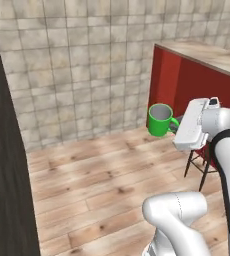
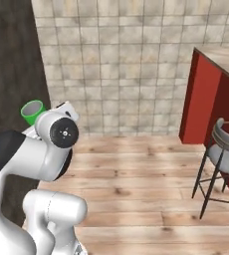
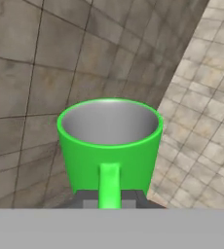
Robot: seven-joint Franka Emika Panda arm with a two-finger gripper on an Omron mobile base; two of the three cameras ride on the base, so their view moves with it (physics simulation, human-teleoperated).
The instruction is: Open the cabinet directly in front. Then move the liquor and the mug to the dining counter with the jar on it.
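A: What have you got in the gripper (image 3: pixel 109 200)?

B: Your fingers are clamped on the handle of the mug (image 1: pixel 160 120), which is upright and held in the air above the wooden floor (image 1: pixel 97 180).

A: And beyond it?

B: To your right a grey-seated stool (image 2: pixel 226 152) stands at the dining counter (image 2: pixel 221 60), near the red front. The tiled wall (image 2: pixel 121 60) lies farthest back.
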